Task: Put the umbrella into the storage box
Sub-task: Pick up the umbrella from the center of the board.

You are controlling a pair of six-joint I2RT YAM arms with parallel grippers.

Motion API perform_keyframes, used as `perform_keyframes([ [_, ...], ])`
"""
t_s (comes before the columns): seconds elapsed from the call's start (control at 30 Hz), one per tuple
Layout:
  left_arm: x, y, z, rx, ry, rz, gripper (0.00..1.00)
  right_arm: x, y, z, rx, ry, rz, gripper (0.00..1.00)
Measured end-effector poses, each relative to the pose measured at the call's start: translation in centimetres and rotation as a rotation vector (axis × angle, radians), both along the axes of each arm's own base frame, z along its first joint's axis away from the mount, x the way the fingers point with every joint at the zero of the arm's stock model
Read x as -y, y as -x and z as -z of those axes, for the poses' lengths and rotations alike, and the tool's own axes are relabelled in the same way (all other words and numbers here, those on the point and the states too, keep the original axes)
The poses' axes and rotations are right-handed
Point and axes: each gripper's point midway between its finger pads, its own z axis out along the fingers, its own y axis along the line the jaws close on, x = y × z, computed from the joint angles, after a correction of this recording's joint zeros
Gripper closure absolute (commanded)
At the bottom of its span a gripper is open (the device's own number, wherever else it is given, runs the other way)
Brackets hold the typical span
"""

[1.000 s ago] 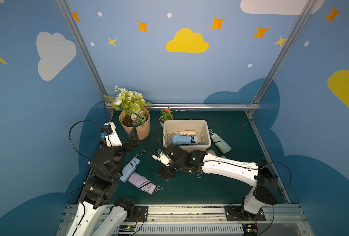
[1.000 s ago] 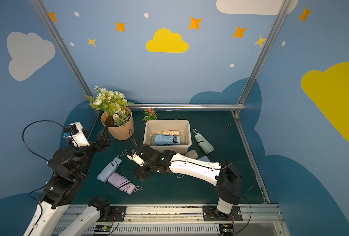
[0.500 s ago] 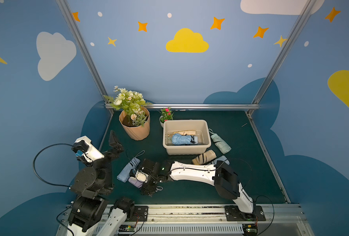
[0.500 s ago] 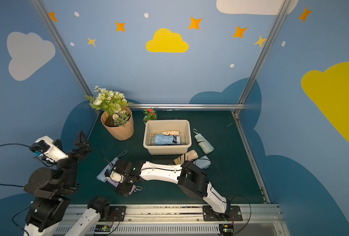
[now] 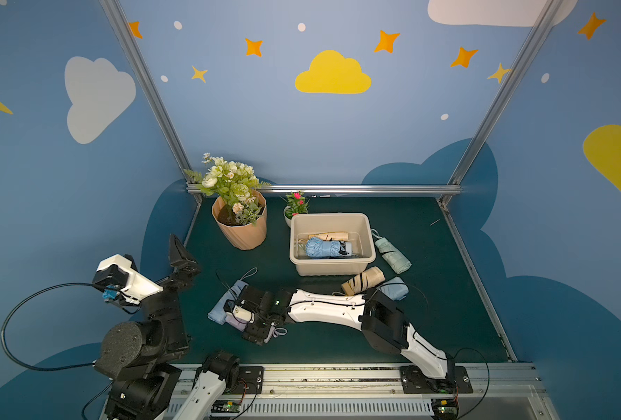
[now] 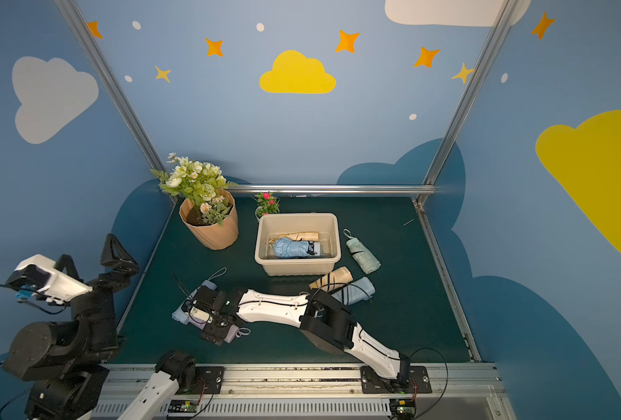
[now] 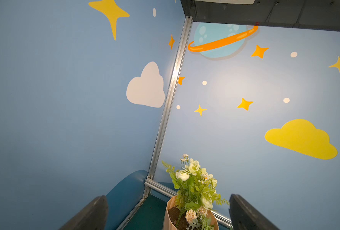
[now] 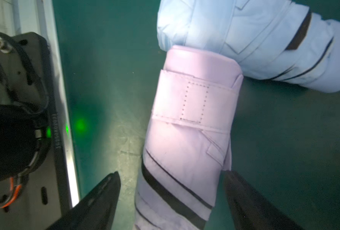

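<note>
- Lilac umbrella [image 8: 191, 119] lies flat on the green bench [image 5: 454, 291], near the front edge, left of centre. One end touches a pale blue umbrella [image 8: 254, 39].
- Right claw [image 8: 171, 174] straddles it with jaws spread: one finger at the fabric, a gap on the other side, not clamped.
- Left claw [image 7: 168, 199] is released and raised by the bench's left edge, nothing between the jaws.
- Storage box [image 5: 332, 267] sits toward the back edge, centre. It holds a blue umbrella [image 5: 323, 249] and a beige umbrella [image 5: 329, 235].

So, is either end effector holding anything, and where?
Nothing held: right end effector straddles the lilac umbrella, jaws open; left end effector empty.
</note>
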Motion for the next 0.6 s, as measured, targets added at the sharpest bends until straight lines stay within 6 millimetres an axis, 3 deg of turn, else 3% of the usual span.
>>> perform_keyframes([
  [0.23,-0.1,0.4,0.0,0.009,0.006,0.001,0.00,-0.3,-0.3,0.8,0.059,0.016,0.000,0.11],
  [0.37,-0.1,0.3,0.1,0.009,0.011,0.005,0.00,-0.7,-0.2,2.8,0.079,0.039,-0.001,0.10],
  [0.43,0.0,0.2,0.2,0.008,0.013,0.008,0.00,-1.0,-0.4,2.5,0.086,0.030,0.006,0.11],
  [0.6,0.2,-0.4,0.4,-0.003,0.016,0.015,0.00,-1.1,-0.7,2.8,0.095,0.028,0.020,0.21],
])
